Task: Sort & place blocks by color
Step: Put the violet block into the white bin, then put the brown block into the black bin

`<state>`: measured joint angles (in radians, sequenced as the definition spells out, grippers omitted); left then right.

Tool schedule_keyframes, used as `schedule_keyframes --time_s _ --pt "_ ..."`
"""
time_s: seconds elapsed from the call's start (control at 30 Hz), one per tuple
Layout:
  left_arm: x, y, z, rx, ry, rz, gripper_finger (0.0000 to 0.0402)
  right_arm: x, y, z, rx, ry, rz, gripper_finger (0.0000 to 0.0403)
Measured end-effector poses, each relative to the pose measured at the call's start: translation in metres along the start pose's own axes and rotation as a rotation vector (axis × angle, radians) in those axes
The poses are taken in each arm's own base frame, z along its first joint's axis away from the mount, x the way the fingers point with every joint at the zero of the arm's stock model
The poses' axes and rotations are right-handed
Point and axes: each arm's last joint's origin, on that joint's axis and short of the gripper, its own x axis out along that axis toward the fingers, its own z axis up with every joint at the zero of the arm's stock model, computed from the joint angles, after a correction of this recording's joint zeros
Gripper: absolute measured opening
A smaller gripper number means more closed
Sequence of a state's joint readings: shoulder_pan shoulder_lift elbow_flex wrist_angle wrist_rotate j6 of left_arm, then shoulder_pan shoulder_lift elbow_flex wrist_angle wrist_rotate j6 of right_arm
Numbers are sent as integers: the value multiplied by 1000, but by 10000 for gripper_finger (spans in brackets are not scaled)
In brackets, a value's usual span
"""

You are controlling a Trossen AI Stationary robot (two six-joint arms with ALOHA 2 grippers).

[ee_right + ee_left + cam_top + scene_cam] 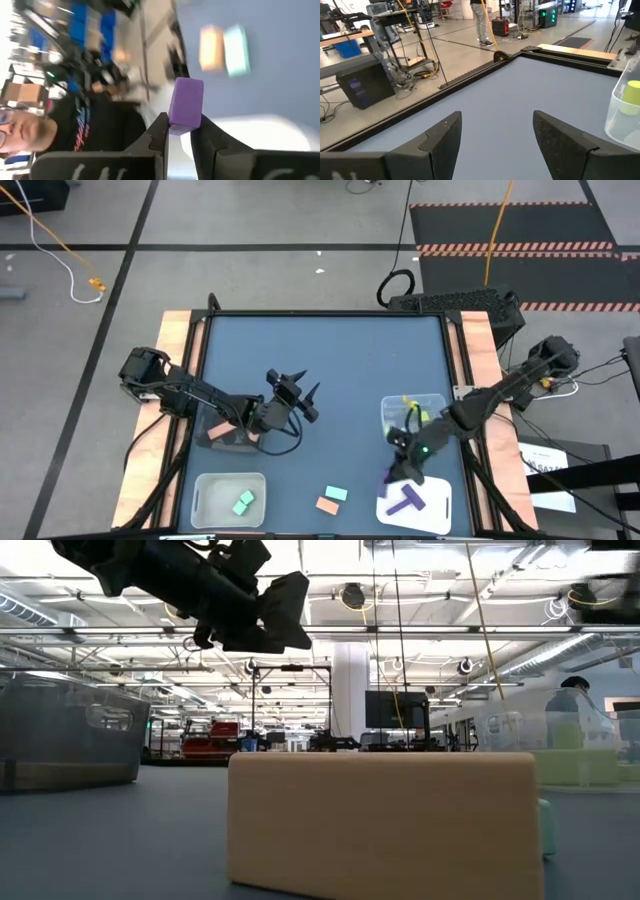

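Right gripper [180,131] pinches purple block [186,105] above white tray [437,505]. Left gripper [497,132] mid-table, fingers wide, empty.

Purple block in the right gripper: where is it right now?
The purple block is pinched in the right gripper; in the high view it hangs at the near right of the table, over the tray holding a purple T-piece.

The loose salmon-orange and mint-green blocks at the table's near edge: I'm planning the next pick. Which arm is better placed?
Left, probably. The left gripper is open and empty; the right gripper holds a purple block over the white tray. The salmon-orange block and mint-green block lie between them.
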<state>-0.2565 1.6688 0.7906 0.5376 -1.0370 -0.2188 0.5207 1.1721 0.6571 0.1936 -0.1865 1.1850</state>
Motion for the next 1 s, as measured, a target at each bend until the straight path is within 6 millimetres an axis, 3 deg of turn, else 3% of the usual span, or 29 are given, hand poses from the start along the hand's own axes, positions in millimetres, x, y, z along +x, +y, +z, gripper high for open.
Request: schedule_keyframes --time_s 0.2,0.47,0.63,0.77,1.0 --pt "5 4 0 0 3 18 244 -9 4 -41 199 181 -111 36" --pt "14 10 1 -5 6 50 244 -13 -4 -63 323 267 -261 39" --pt "15 9 1 -4 17 12 244 -13 -5 -64 323 271 -277 107" --pt "14 5 -2 -13 70 -160 244 -12 0 -62 321 263 -224 163" --pt "6 -9 -8 0 217 -657 244 -9 22 -54 199 220 36 219"
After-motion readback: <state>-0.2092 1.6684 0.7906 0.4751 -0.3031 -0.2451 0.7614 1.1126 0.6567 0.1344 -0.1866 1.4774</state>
